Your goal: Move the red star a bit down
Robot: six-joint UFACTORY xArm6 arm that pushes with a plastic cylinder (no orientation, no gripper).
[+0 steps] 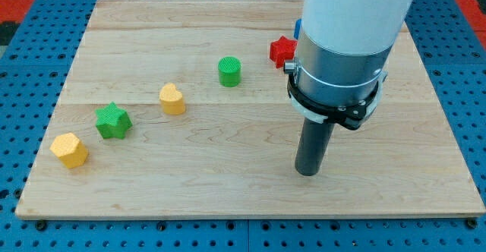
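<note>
The red star (282, 51) lies near the view's top right, partly hidden behind the arm's white and grey body. My tip (307, 172) rests on the wooden board (228, 184), well below the red star and a little to its right. A blue block (298, 28) shows as a sliver just above the star, mostly hidden by the arm.
A green cylinder (229, 71) sits left of the red star. A yellow heart (172, 99), a green star (113, 121) and a yellow hexagon (70, 149) run in a line toward the view's bottom left.
</note>
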